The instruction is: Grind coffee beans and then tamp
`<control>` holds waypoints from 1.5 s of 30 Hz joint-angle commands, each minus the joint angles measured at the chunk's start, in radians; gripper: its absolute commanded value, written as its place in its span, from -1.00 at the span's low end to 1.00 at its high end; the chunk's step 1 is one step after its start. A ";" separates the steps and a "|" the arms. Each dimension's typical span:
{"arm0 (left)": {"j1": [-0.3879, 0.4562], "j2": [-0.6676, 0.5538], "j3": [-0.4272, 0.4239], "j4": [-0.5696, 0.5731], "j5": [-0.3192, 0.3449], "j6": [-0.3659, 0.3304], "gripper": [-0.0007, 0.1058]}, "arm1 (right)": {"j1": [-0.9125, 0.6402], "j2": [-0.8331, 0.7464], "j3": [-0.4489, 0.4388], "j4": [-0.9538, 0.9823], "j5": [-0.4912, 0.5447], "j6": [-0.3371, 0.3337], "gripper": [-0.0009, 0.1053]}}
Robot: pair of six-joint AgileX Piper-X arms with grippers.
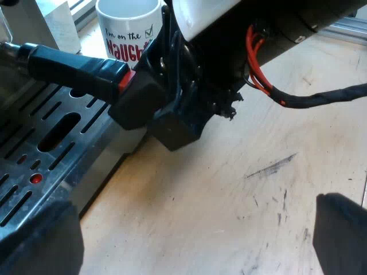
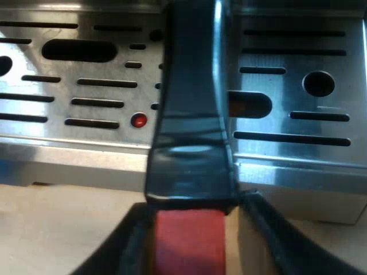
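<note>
apparently the grinding step: right gripper clamps the holder handle between its fingers; left gripper fingers apart, empty; next needs a level withdrawal.

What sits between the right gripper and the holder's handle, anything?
Nothing visible. The right gripper has its fingers against both sides of the handle at its red end, by the front edge of the machine's drip tray. The mug stands close beyond that gripper, not between them.
</note>
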 commanded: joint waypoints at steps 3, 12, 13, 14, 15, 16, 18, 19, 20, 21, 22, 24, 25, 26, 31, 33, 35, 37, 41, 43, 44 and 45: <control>-0.005 0.001 -0.002 -0.014 0.009 0.000 0.56 | -0.004 -0.002 -0.003 -0.042 -0.003 -0.012 -0.88; -0.005 0.001 -0.002 -0.014 0.009 0.000 0.56 | -0.004 -0.002 -0.003 -0.079 -0.003 -0.012 -0.98; -0.005 0.001 -0.002 -0.014 0.009 0.000 0.56 | -0.004 -0.002 -0.003 -0.084 -0.003 -0.012 -0.98; -0.005 0.001 -0.002 -0.014 0.009 0.000 0.56 | -0.004 -0.002 -0.003 -0.105 -0.003 -0.012 -0.98; -0.005 0.001 -0.002 -0.014 0.009 0.000 0.56 | -0.004 -0.002 -0.003 -0.124 -0.003 -0.012 -0.98; -0.005 0.001 -0.002 -0.014 0.009 0.000 0.56 | -0.002 -0.002 -0.003 -0.137 -0.003 -0.012 -0.98; -0.005 0.001 -0.002 -0.014 0.009 0.000 0.56 | -0.002 -0.002 -0.003 -0.170 -0.003 -0.012 -0.98; -0.005 0.001 -0.002 -0.014 0.009 0.000 0.56 | -0.002 -0.002 -0.003 -0.173 -0.003 -0.012 -0.98; -0.005 0.001 -0.002 -0.014 0.009 0.000 0.56 | -0.002 -0.002 -0.003 -0.175 -0.003 -0.012 -0.98; -0.005 0.001 -0.002 -0.014 0.009 0.000 0.56 | -0.002 -0.002 -0.003 -0.166 -0.003 -0.012 -0.98; -0.005 0.001 -0.002 -0.014 0.009 0.000 0.56 | -0.002 -0.002 -0.003 -0.155 -0.003 -0.012 -0.98; -0.005 0.001 -0.002 -0.014 0.009 0.000 0.56 | 0.009 -0.002 -0.003 -0.136 -0.003 -0.012 -0.98; -0.005 0.001 -0.002 -0.014 0.009 0.000 0.56 | 0.013 -0.002 -0.003 -0.131 0.000 -0.012 -0.98; -0.005 0.001 -0.002 -0.014 0.009 0.000 0.56 | 0.029 -0.005 -0.003 -0.123 0.014 -0.012 -0.98; -0.005 0.001 -0.002 -0.014 0.009 0.000 0.56 | 0.082 -0.004 -0.003 -0.102 0.103 -0.012 -0.98; -0.005 0.001 -0.002 -0.014 0.009 0.000 0.56 | 0.097 -0.004 -0.003 -0.102 0.120 -0.008 -0.98; -0.005 0.001 -0.002 -0.014 0.009 0.000 0.56 | 0.106 -0.004 -0.003 -0.102 0.137 -0.004 -0.98; -0.005 0.001 -0.002 -0.014 0.009 0.000 0.56 | 0.114 -0.004 -0.003 -0.102 0.138 -0.005 -0.98; -0.005 0.001 -0.002 -0.014 0.009 0.000 0.56 | 0.133 -0.004 -0.003 -0.098 0.151 0.012 -0.98; -0.005 0.001 -0.002 -0.014 0.009 0.000 0.56 | 0.139 -0.004 -0.003 -0.079 0.170 0.017 -0.98; -0.005 0.001 -0.002 -0.014 0.009 0.000 0.56 | 0.139 -0.004 -0.003 -0.066 0.169 0.028 -0.98; -0.005 0.001 -0.002 -0.014 0.009 0.000 0.56 | 0.139 -0.004 -0.003 -0.050 0.169 0.045 -0.98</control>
